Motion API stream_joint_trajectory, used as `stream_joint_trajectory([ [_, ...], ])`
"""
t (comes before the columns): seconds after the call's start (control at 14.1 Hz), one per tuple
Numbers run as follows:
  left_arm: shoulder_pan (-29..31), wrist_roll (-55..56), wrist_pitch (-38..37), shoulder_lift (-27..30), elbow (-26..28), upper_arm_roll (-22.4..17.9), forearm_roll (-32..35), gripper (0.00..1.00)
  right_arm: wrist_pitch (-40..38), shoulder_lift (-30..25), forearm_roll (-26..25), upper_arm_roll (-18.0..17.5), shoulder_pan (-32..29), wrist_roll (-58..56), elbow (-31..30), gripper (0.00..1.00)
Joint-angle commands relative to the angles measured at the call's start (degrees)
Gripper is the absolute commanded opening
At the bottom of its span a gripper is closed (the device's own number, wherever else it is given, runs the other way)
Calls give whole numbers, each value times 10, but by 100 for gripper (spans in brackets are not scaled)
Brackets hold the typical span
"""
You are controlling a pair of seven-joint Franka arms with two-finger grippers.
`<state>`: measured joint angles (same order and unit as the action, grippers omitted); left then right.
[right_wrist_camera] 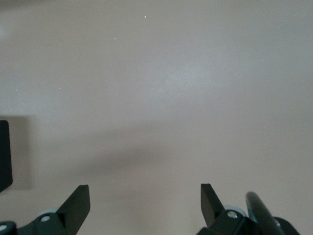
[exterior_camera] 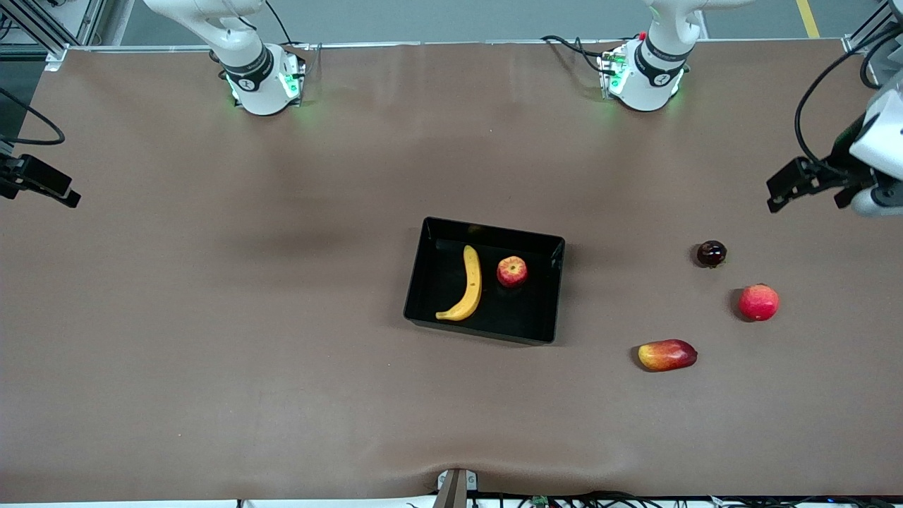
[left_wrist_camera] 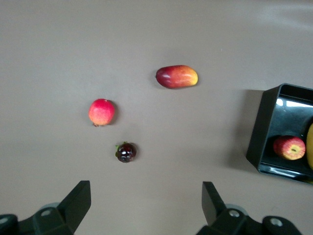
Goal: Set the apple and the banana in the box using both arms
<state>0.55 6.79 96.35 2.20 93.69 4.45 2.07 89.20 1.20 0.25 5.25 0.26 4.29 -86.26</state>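
The banana [exterior_camera: 464,286] and the apple [exterior_camera: 512,271] both lie inside the box [exterior_camera: 487,228], which sits on the tabletop [exterior_camera: 282,317] about midway between the two arms. The banana's long line runs from the robots' side toward the front camera, and the apple rests beside it, toward the left arm's end, not touching it. So both fruits look to be where the task wants them, and I think no more picking up is needed. The left tool [left_wrist_camera: 146,205] hangs high over the left arm's end of the tabletop, open and holding nothing. From this tool the box lies well off toward the middle, with three other fruits between: a small dark fruit [exterior_camera: 711,253] closest to it, a round red-pink fruit [exterior_camera: 758,302] a bit farther, and a red-and-yellow mango [exterior_camera: 667,355] closer to the box. The right tool [right_wrist_camera: 145,205] hangs over bare tabletop at the right arm's end, open and empty too. Only a black corner of the box [right_wrist_camera: 4,155] peeks in at the edge of its wrist view. Both tools are well apart from the box, but the left arm is clearly the closer one. If anything comes next, I guess the left arm moves on while the right just waits.
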Motion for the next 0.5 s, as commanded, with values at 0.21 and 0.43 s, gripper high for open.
stream_joint_trajectory([
  [0.21,-6,6,9,7,20,-4,-14,100,-9,0,5,0,4,4,13,100],
  [0.43,-6,14,-3,13,16,-4,-14,100,-8,0,5,0,4,4,14,100],
])
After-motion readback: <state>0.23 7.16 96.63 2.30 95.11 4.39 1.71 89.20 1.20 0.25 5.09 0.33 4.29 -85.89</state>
